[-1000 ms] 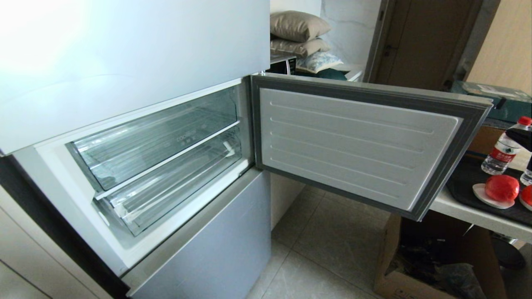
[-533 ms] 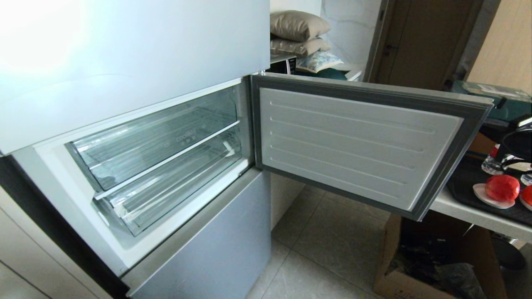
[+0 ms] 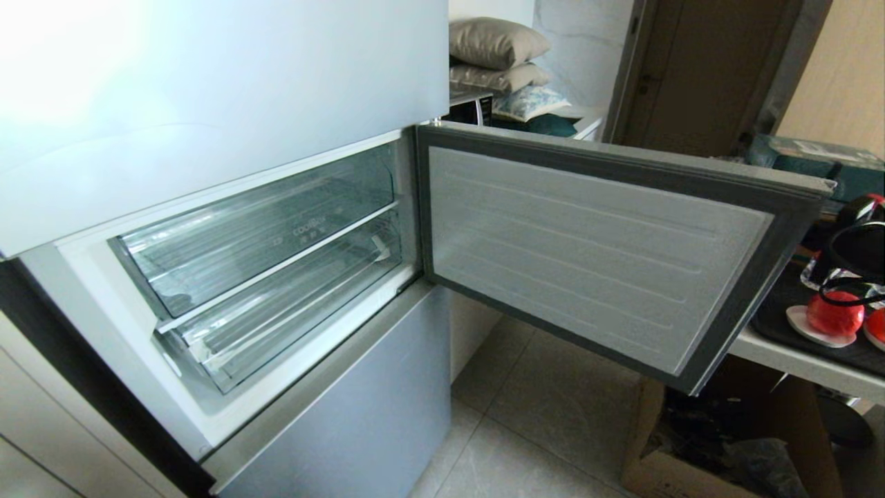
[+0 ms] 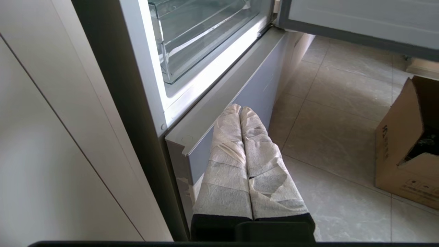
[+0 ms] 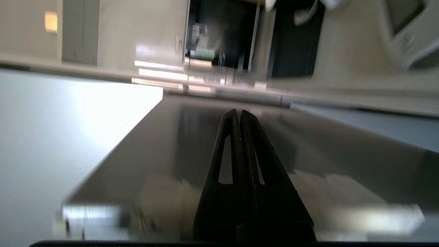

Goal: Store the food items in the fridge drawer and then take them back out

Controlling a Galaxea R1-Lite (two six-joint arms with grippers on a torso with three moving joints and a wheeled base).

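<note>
The fridge drawer [image 3: 276,321] is the lower clear bin in the open compartment; it is pushed in and nothing shows inside it. The food items rest on a black tray [image 3: 774,311] at the far right: a red apple [image 3: 833,318] on a white saucer, and a second red fruit [image 3: 878,325] cut off by the picture's edge. My right arm [image 3: 861,245] hangs over the tray behind the open fridge door [image 3: 594,242]. My right gripper [image 5: 237,111] is shut and empty, its tips at the door's shiny outer face. My left gripper [image 4: 240,108] is shut and empty, low beside the fridge's bottom door.
A clear bin with faint lettering [image 3: 263,225] sits above the drawer. A cardboard box [image 3: 691,449] stands on the floor under the white table [image 3: 795,360]. A bottle's red cap [image 3: 874,200] shows behind my arm. Tiled floor [image 4: 343,137] lies before the fridge.
My right arm has come in from the right edge over the tray, now covering the water bottle. The fridge door's free edge has swung a little towards me.
</note>
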